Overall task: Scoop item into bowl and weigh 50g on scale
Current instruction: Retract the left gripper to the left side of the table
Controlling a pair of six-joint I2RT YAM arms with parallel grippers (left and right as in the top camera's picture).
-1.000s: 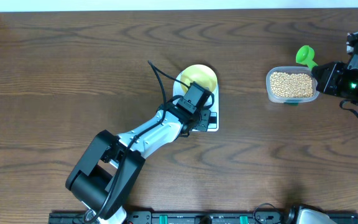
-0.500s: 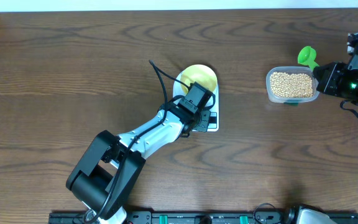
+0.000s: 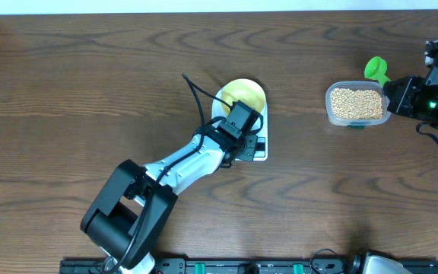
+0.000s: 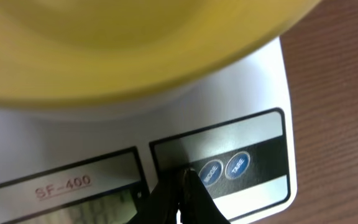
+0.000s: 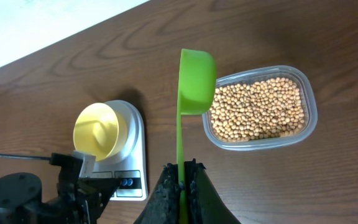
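white scale [image 4: 253, 87] marked "sf-400" (reddish print), yellow bowl [image 4: 104, 56] on top; left gripper [image 4: 182, 186] closed, tips at its buttons [image 4: 224, 168]; right gripper [image 5: 182, 173] clamped on green scoop [image 5: 196, 78].

Overhead cam sits above the bench [image 3: 67, 91] and looks straight down, far enough back that you get the whole work area: scale [image 3: 258, 152] near centre, tub [image 3: 356, 105] out toward 3 o'clock. Your left wrist cam is right up against the scale, aimed down at its front panel. The bowl [image 4: 135, 43] is a blur across 12 and the left claw [image 4: 182, 190] pokes in at 6. Right wrist cam is higher and further back, angled down past the right claw [image 5: 182, 180] at 6, with the tub at 3 and the scale at 8. All three views share the scale and bowl. Overhead and right wrist also share the tub.
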